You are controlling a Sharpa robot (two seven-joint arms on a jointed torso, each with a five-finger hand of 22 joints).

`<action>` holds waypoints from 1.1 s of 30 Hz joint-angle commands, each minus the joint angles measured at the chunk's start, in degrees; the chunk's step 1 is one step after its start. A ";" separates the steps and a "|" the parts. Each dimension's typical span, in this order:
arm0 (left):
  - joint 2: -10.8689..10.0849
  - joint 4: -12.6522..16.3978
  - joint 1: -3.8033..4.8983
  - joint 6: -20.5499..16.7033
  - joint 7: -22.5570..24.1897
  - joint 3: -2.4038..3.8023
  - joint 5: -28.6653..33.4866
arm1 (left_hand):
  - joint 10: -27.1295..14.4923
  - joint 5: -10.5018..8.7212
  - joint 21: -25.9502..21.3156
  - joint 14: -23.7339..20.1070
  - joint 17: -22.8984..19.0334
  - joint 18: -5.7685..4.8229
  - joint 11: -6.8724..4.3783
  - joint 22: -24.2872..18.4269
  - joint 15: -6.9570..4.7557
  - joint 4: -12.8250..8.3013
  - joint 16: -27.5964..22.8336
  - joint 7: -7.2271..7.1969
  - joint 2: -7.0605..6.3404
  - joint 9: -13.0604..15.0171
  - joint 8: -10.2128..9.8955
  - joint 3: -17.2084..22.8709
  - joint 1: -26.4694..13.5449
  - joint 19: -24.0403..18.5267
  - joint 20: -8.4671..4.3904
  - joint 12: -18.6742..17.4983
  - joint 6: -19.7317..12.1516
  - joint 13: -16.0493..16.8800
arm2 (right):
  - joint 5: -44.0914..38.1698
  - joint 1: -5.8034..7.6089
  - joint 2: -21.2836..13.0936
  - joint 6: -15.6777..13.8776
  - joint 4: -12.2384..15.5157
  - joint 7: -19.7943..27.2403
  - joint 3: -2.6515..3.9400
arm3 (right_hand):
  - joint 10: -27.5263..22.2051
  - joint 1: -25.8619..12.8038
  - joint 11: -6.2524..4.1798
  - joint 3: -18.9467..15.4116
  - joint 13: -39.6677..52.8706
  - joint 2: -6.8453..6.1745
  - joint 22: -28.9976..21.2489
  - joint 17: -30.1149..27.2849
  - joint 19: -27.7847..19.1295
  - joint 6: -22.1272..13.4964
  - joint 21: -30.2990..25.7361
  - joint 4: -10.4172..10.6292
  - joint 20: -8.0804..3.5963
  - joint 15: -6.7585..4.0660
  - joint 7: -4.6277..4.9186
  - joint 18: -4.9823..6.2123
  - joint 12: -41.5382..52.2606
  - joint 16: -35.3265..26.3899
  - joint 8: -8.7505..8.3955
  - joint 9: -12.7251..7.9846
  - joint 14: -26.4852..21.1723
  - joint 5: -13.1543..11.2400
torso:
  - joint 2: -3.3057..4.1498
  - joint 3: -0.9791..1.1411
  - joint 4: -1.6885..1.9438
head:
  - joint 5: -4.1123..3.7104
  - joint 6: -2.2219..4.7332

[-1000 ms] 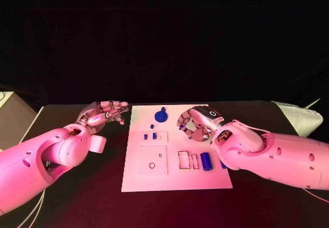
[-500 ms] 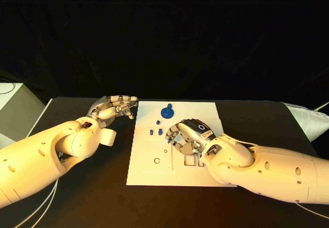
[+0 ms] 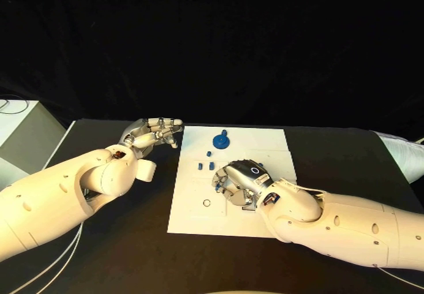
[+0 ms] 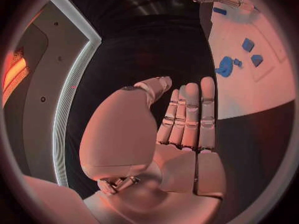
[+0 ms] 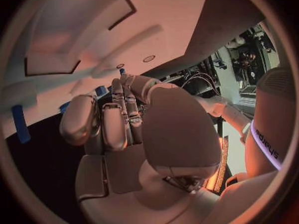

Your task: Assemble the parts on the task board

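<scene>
We see the task board [image 3: 190, 214] lying flat in the middle of the black table [image 3: 353, 147], a white plate with shallow recesses cut into it. Our left arm comes in from the side and ends just off the board's far left corner, where the left hand [image 3: 152, 136] hovers over the bare table. In the left wrist view, that hand [image 4: 184, 129] shows a flat palm with straight fingers [image 4: 189, 109] lying side by side and the thumb set a little apart; it holds nothing.

Our right arm reaches across the near right part of the board, and the right hand [image 3: 238, 181] hangs low over the board's middle, palm turned down. In the right wrist view, its fingers [image 5: 118, 119] are curled in toward the palm, with the board's pale surface close in front of them. We cannot tell whether anything is pinched between them, since the fingertips are hidden behind the hand [image 5: 146, 134] itself.

On the board's far edge stands a round blue part [image 3: 221, 141]. Between it and the right hand lie small blue pieces [image 3: 206, 165], close to one another. A small ring mark [image 3: 206, 203] sits on the board's near left area. In the right wrist view, a blue bar [image 5: 20, 124] lies at the board's edge.
</scene>
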 commanded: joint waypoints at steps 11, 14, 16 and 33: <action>-0.08 0.01 0.01 -0.15 0.28 0.01 0.55 | -0.40 0.02 -0.24 0.05 -0.07 0.90 -0.10 -0.03 0.01 -0.07 -0.38 0.33 0.43 -0.06 -0.12 -0.29 0.02 0.41 0.01 0.18 -0.02 -0.06 | -4.16 -0.33 0.26 0.88 0.11 -1.44 -0.03 | 2.76 -0.17 -2.23 0.12 0.13 0.36 0.20 0.05 -0.17 0.11 0.07 -0.40 -0.26 -0.18 0.09 -1.00 0.33 0.15 0.21 0.09 2.71 0.42 | -0.03 0.04 -0.02 | 0.61 -0.54; -0.13 -0.06 0.01 -0.12 0.22 0.01 0.55 | -0.40 0.02 -0.24 0.05 -0.07 0.90 -0.10 -0.03 0.01 -0.07 -0.38 0.33 0.43 -0.06 -0.12 -0.29 0.02 0.41 0.01 0.18 -0.02 -0.06 | -4.22 -0.36 0.19 0.95 0.20 -1.44 -0.04 | 2.76 -0.17 -2.23 0.12 0.13 0.36 0.20 0.05 -0.17 0.11 0.07 -0.40 -0.26 -0.18 0.09 -1.00 0.33 0.15 0.21 0.09 2.71 0.42 | -0.04 0.02 -0.03 | 0.66 -0.58; -0.18 -0.11 0.01 -0.10 0.16 0.01 0.55 | -0.40 0.02 -0.24 0.05 -0.07 0.90 -0.10 -0.03 0.01 -0.07 -0.38 0.33 0.43 -0.06 -0.12 -0.29 0.02 0.41 0.01 0.18 -0.02 -0.06 | -4.24 -0.37 0.13 1.04 0.26 -1.44 -0.04 | 2.76 -0.17 -2.23 0.12 0.13 0.36 0.20 0.05 -0.17 0.11 0.07 -0.40 -0.26 -0.18 0.09 -1.00 0.33 0.15 0.21 0.09 2.71 0.42 | -0.03 0.03 -0.04 | 0.73 -0.66; -0.45 -0.41 0.01 -0.02 -0.14 0.01 0.55 | -0.39 0.03 -0.46 0.10 -0.16 0.91 -0.14 -0.22 -0.02 0.04 -0.48 0.29 0.44 -0.08 -0.08 -0.42 0.10 0.55 0.00 0.32 0.04 -0.05 | -4.59 -0.39 -0.25 1.19 0.46 -1.65 -0.08 | 2.85 -0.32 -2.24 0.23 0.21 0.30 0.41 0.14 -0.15 0.15 0.24 -0.55 -0.26 -0.18 0.09 -1.03 0.30 0.31 0.24 0.16 2.73 0.56 | -0.04 0.00 -0.04 | 0.86 -0.82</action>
